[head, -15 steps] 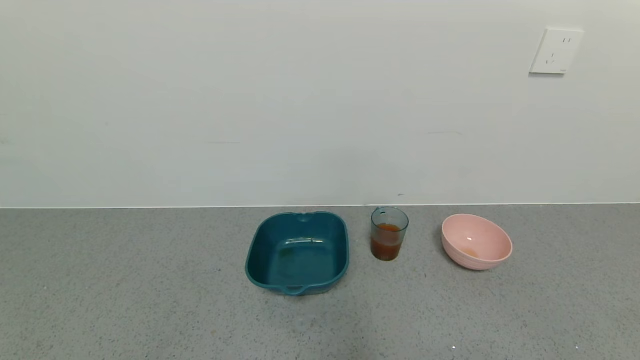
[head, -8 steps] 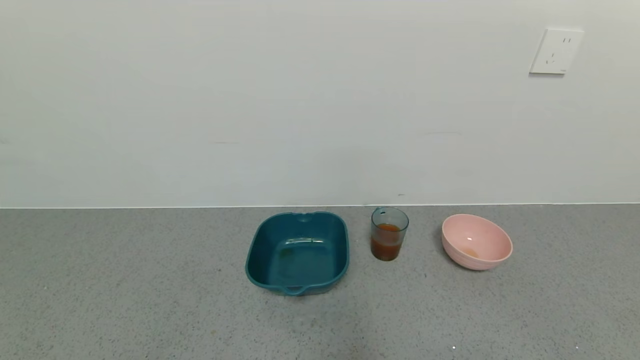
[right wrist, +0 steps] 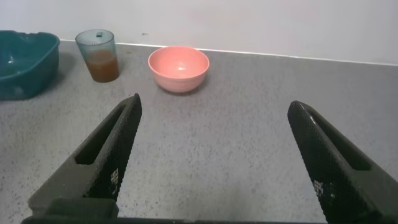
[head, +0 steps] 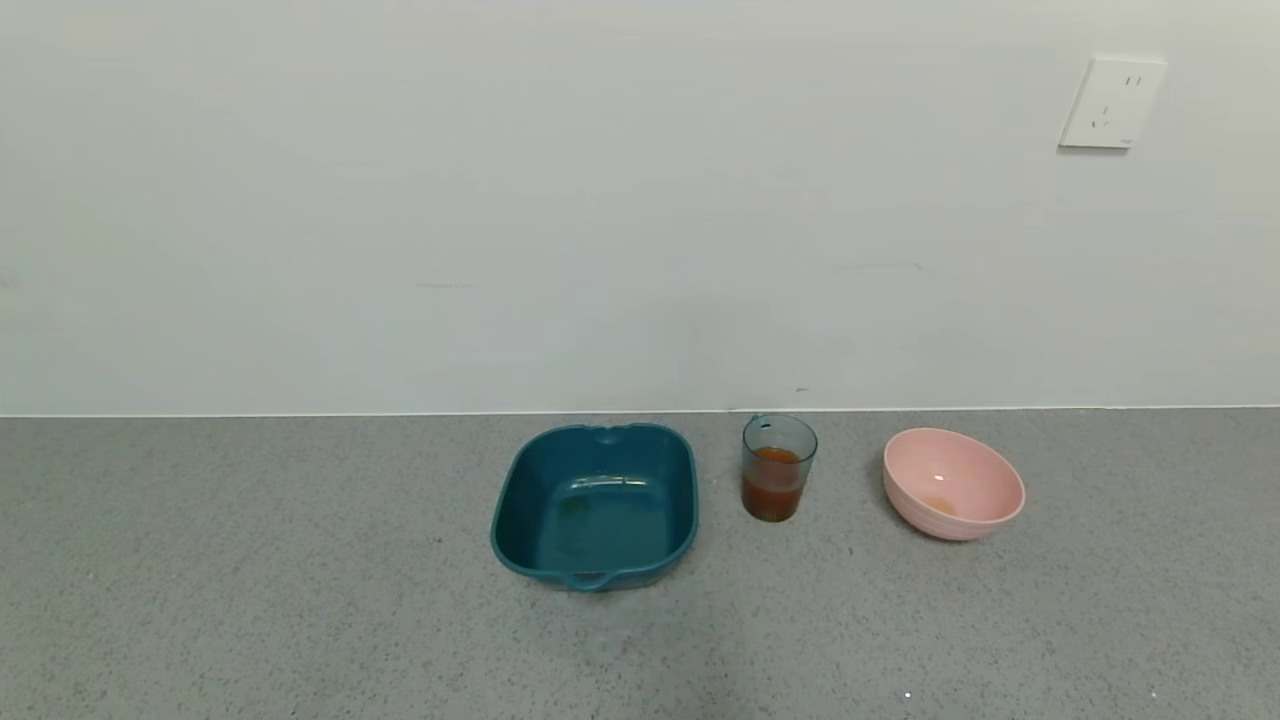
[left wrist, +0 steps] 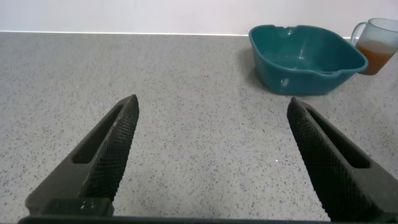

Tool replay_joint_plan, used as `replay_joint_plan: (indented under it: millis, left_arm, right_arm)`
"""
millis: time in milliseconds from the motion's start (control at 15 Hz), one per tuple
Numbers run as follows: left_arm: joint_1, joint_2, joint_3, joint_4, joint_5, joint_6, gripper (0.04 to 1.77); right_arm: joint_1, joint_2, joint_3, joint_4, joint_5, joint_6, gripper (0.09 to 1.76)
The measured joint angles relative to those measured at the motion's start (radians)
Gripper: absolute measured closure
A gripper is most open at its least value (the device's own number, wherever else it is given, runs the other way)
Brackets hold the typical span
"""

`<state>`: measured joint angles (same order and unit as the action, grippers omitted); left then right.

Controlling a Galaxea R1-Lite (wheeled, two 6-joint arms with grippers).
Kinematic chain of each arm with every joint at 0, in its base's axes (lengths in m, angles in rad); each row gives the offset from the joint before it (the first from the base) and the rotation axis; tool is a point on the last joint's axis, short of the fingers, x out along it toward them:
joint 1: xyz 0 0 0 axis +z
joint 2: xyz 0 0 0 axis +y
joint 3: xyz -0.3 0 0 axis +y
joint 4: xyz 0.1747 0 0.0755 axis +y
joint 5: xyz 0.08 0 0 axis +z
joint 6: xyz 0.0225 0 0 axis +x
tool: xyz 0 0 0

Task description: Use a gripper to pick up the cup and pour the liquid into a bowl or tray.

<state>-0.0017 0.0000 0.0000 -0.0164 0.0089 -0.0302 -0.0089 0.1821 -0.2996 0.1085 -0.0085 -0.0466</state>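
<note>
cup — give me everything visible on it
The cup is a small translucent blue-grey plastic tumbler tapering to its base, with a small handle loop at the rim on its far-left side. It stands upright on the grey speckled counter, between the teal tray and pink bowl, touching neither. Orange-brown liquid fills roughly half. Nothing grips it.

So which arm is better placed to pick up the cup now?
Probably the right. Its open hand faces the cup and bowl across bare counter; the left hand, also open, has the teal tray before the cup.
</note>
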Motion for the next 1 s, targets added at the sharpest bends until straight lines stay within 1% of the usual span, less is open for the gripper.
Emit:
replay_joint_plan:
  millis: [133, 267, 467, 600, 800, 1000]
  left_arm:
    - [0.0, 0.0, 0.0, 0.0, 0.0, 0.0, 0.09]
    - [0.0, 0.0, 0.0, 0.0, 0.0, 0.0, 0.09]
    - [0.0, 0.0, 0.0, 0.0, 0.0, 0.0, 0.09]
    - [0.0, 0.0, 0.0, 0.0, 0.0, 0.0, 0.09]
    - [0.0, 0.0, 0.0, 0.0, 0.0, 0.0, 0.09]
    - [0.0, 0.0, 0.0, 0.0, 0.0, 0.0, 0.09]
  right_arm:
    - [0.0, 0.117, -0.089, -0.014, 0.005, -0.013, 0.14]
    - [0.001, 0.239, -0.164, -0.037, 0.03, -0.021, 0.14]
    - [0.006, 0.41, -0.242, -0.06, 0.056, -0.034, 0.14]
    - [0.029, 0.516, -0.275, -0.081, 0.066, -0.033, 0.14]
    - [0.12, 0.664, -0.286, -0.156, 0.059, -0.02, 0.14]
    - [0.226, 0.773, -0.285, -0.171, 0.01, 0.007, 0.14]
